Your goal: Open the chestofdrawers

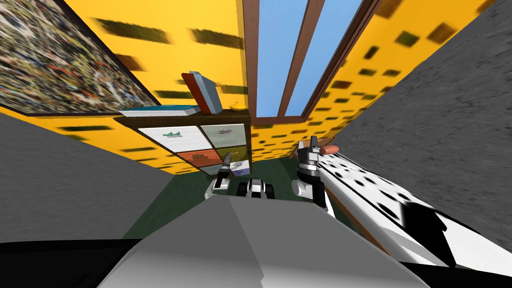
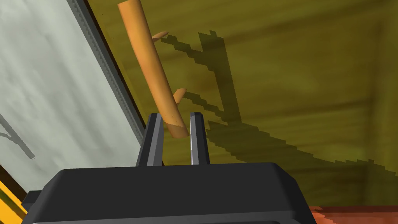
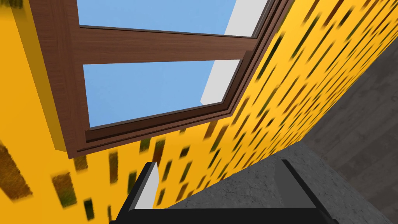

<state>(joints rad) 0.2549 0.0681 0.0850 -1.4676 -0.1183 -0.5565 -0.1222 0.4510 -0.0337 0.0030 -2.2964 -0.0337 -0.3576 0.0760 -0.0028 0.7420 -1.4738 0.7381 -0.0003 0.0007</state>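
1. Left tool (image 2: 175,116) is clamped on the lower tip of the orange-brown bar handle (image 2: 149,66). Its fingers (image 2: 155,136) sit close together and press the bar's sides.
2. The handle stands off the olive drawer (image 2: 291,77) on two short pegs. A pale drawer front (image 2: 50,89) lies just beside it.
3. The chest of drawers (image 1: 220,119) is at 12 o'clock from the torso, against the yellow wall. The window (image 1: 272,55) is at its 3 o'clock and books (image 1: 202,92) sit on top.
4. Right tool (image 1: 310,145) is at 1 o'clock, raised and well apart from the chest. Its fingers are spread apart and hold nothing.
5. Handling, as a judgement:
   - The bar looks rigid, round and smooth, so the thin blades may slip on it.
   - The hold is at the bar's tip, outside the pegs. A hold between the pegs would likely be surer.
   - The drawer probably slides straight out with moderate drag.
   - Pull square to the front. A sideways pull could twist the grip off.
6. What each view adds:
   - The left wrist view gives the finger contact, the pegs and the tip grip.
   - The head view gives which drawer it is: middle row, right column of the grid. The left tool is small there.
   - The right wrist view gives the right tool's finger spread.
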